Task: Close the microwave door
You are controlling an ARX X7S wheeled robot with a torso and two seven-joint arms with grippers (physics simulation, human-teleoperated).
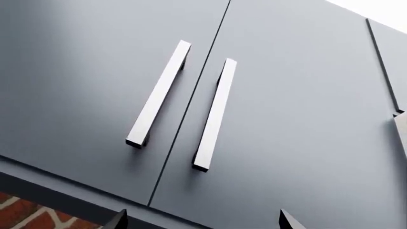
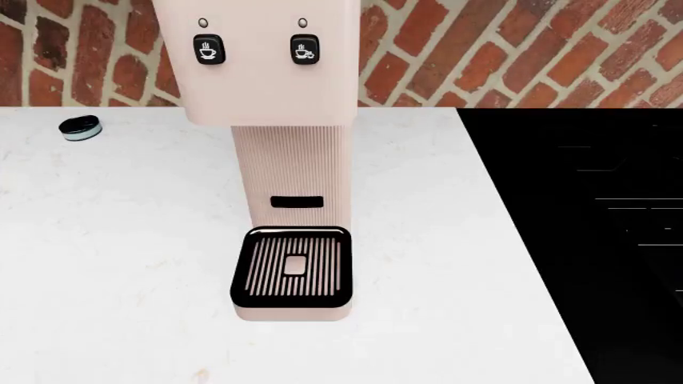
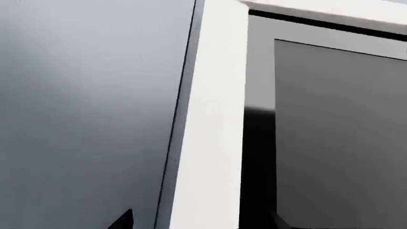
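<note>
Right wrist view puts the microwave door [image 3: 210, 143] edge-on just ahead of your right gripper [image 3: 200, 224], its fingertips apart and empty. Press flat on the door's white edge and sweep steadily; your left gripper [image 1: 203, 224], also apart, faces cabinet handles [image 1: 159, 95]

No readable text; cup icons on coffee machine [image 2: 267, 72] buttons.
</note>
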